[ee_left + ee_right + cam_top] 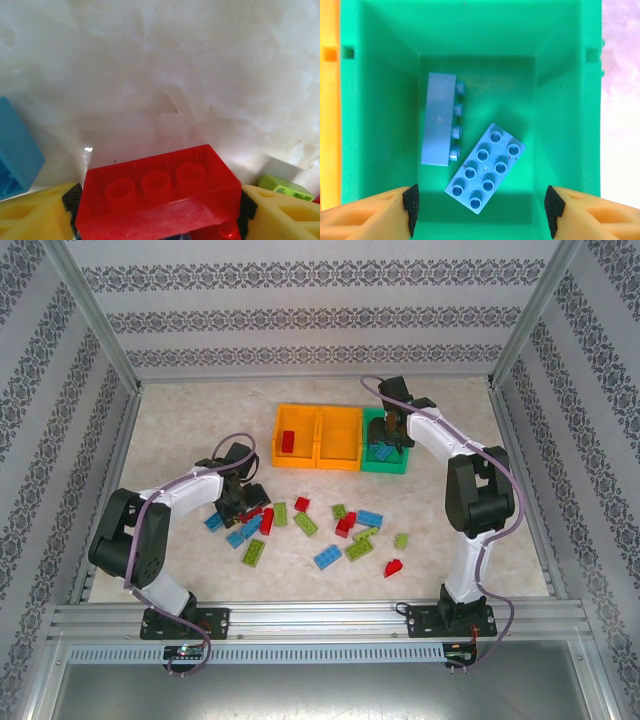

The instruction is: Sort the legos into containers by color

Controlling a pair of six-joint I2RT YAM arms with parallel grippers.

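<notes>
Sorting barely begun: green rectangular plastic bin (380, 100) holding two blue studded bricks (485, 167), left orange bin (305, 420) one red brick (288, 441); right gripper (480, 210) above, jaws wide, empty; left gripper (160, 205) closing on another red studded brick (160, 195); some fifteen loose bricks (306, 524) unsorted on table (200, 420).

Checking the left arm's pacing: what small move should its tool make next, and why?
Probably finish closing, then lift straight up: the left tool has its pads closing on both ends of a red brick, and the leftmost orange bin already holds another red brick.
</notes>
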